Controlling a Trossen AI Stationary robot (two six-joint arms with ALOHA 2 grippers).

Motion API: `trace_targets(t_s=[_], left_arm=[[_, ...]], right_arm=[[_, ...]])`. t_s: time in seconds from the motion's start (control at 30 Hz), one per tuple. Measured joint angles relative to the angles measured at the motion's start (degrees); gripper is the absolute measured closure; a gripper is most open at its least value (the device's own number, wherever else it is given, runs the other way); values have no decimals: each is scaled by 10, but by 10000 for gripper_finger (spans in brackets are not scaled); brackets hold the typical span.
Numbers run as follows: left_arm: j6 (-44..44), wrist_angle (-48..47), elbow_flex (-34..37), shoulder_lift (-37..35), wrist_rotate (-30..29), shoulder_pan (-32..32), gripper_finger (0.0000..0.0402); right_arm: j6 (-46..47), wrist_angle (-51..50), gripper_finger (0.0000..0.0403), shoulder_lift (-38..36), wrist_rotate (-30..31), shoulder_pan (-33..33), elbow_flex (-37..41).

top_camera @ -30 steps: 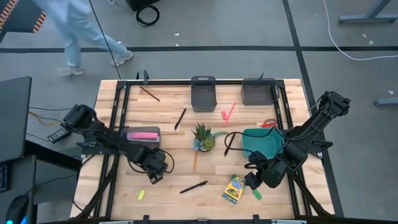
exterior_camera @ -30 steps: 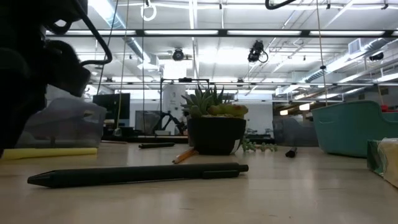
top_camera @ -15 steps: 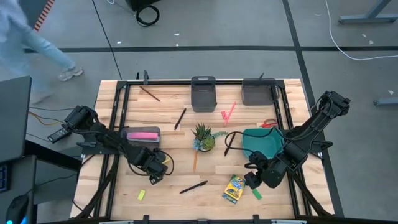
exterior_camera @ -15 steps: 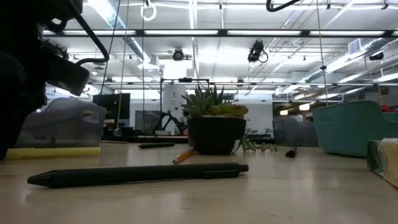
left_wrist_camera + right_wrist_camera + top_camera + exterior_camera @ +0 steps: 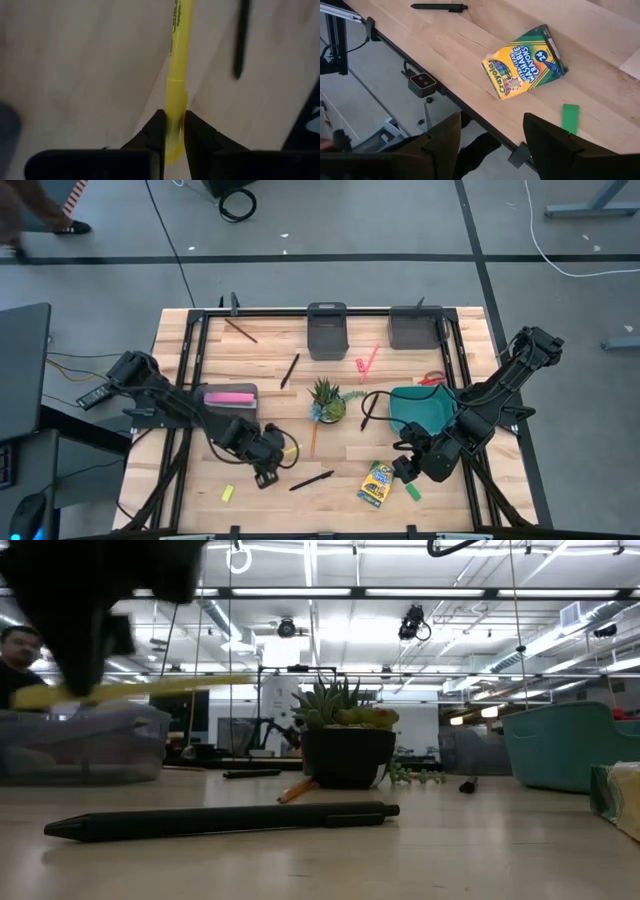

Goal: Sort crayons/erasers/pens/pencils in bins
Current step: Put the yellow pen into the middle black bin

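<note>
Tightly, left fingers (image 5: 159, 131) pinch the yellow pen (image 5: 177, 65) above the table.

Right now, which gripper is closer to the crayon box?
Right. The right gripper hovers just beside the crayon box, fingers open. The left gripper is across the table past the black pen, shut on the yellow pen.

The yellow pen (image 5: 179, 60) is cut off at the wrist picture's edge, its tip unseen.
</note>
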State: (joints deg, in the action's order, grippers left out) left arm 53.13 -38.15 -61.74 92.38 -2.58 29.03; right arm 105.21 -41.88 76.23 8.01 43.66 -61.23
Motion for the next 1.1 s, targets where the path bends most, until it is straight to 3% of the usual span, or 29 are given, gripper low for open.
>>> trace_targets(t_s=[0.2, 0.43, 0.8, 1.1], left_arm=[[-78, -42, -114, 0, -44, -71, 351], [-118, -39, -200, -2, -52, -220, 347], [6, 145, -204, 37, 34, -470, 344], [53, 170, -203, 118, 70, -537, 344]], right_arm=[[0, 8, 181, -7, 0, 0, -1], [-14, 9, 181, -49, 30, 0, -1], [-157, -33, 181, -184, 200, -9, -2], [-240, -52, 181, -258, 307, -61, -2]])
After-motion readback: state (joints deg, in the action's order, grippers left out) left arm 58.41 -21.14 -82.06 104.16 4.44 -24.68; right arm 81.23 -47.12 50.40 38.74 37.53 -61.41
